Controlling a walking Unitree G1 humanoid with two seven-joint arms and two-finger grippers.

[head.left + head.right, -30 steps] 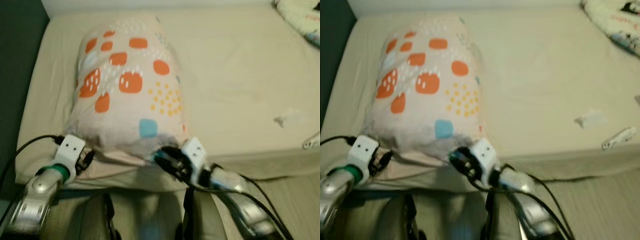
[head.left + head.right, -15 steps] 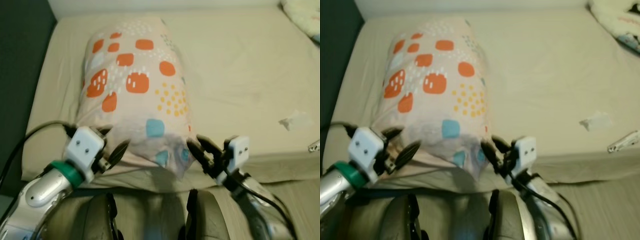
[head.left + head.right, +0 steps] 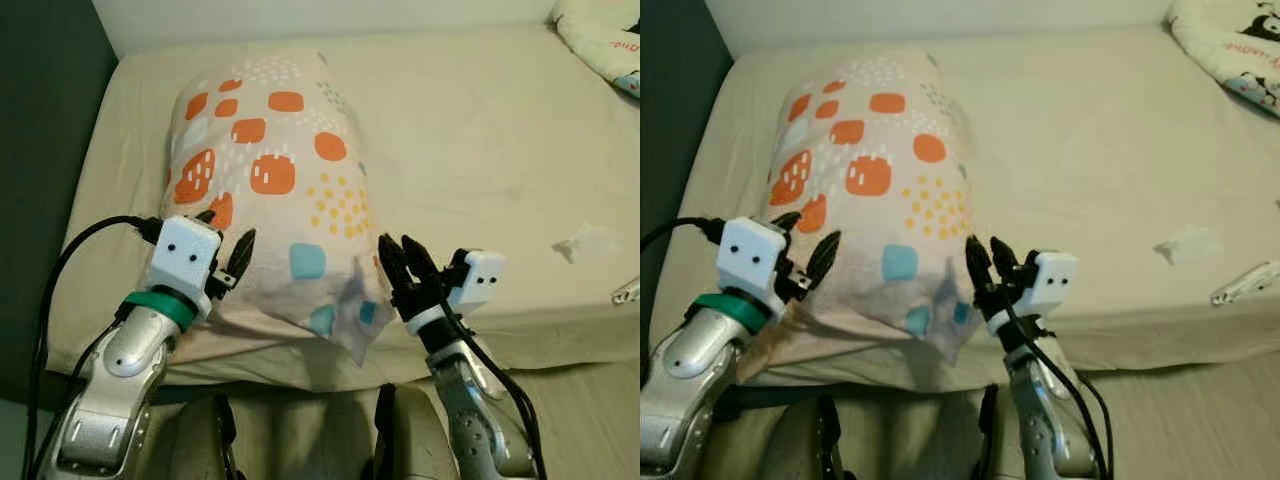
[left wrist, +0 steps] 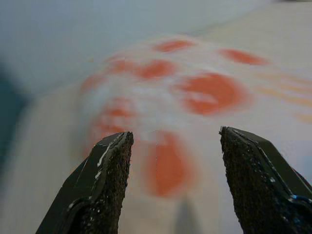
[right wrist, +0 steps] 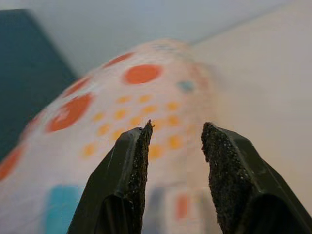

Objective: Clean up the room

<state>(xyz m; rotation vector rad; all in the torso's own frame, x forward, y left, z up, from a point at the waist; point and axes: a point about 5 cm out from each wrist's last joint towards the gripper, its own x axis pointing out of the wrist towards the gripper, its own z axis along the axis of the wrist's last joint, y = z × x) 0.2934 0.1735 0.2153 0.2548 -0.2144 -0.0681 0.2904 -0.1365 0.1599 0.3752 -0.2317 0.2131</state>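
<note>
A pillow (image 3: 270, 190) with orange and teal patches lies left of centre on a cream bed (image 3: 480, 140), its near corner hanging over the bed's front edge. The left gripper (image 3: 225, 255) sits at lower left, fingers spread over the pillow's near left part — whether they touch it is unclear. The right gripper (image 3: 403, 268) stands at lower centre, just beside the pillow's near right edge, fingers parted. A crumpled white scrap (image 3: 585, 243) lies at right. Another patterned cloth (image 3: 600, 35) fills the upper right corner — a small white object (image 3: 627, 291) sits at the right edge.
</note>
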